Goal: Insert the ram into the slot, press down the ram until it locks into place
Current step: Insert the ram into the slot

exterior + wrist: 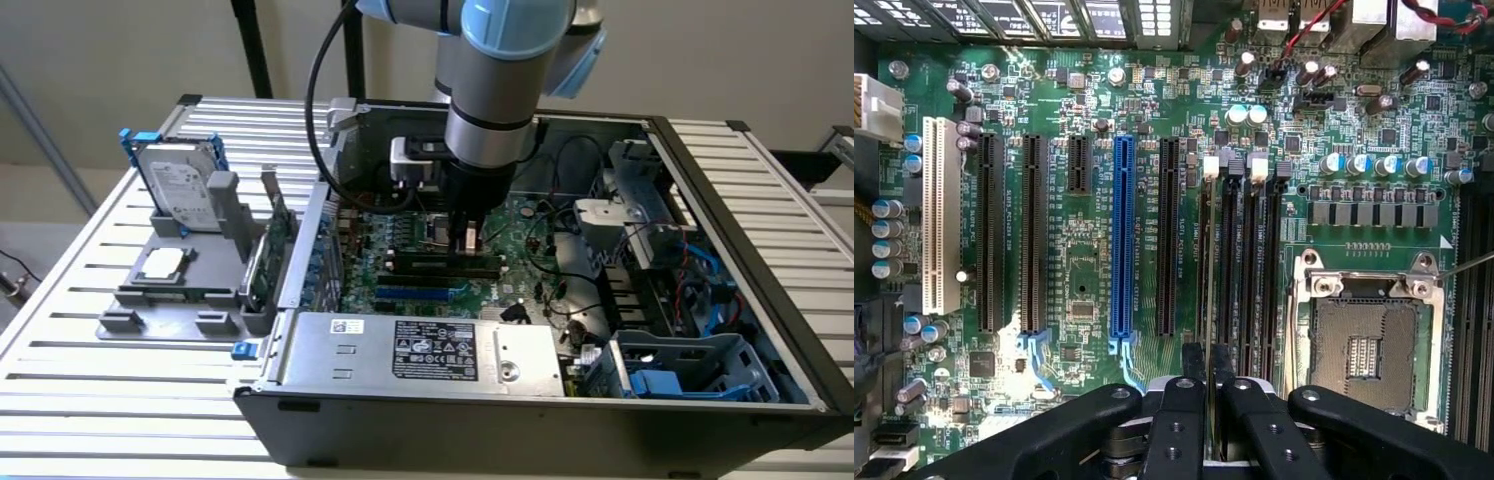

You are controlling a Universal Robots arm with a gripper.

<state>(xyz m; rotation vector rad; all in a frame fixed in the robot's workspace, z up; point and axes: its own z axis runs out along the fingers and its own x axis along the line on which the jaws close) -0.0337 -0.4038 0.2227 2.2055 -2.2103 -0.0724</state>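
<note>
**RAM stick standing in its slot, gripper right on top of it**

The gripper (1206,365) has its fingers drawn nearly together on the thin top edge of the ram (1205,260), which looks like a pinch to me. The ram stands edge-up in the slot (1211,170) farthest from the CPU socket (1364,352). Its long axis runs along the slot, parallel to the socket's side, directly under the gripper. Can't tell if the end clips have latched.

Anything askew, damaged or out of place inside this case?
Nothing looks damaged or askew. The CPU socket on the motherboard stands empty; what looks like the processor lies on the grey tray outside the case.
</note>
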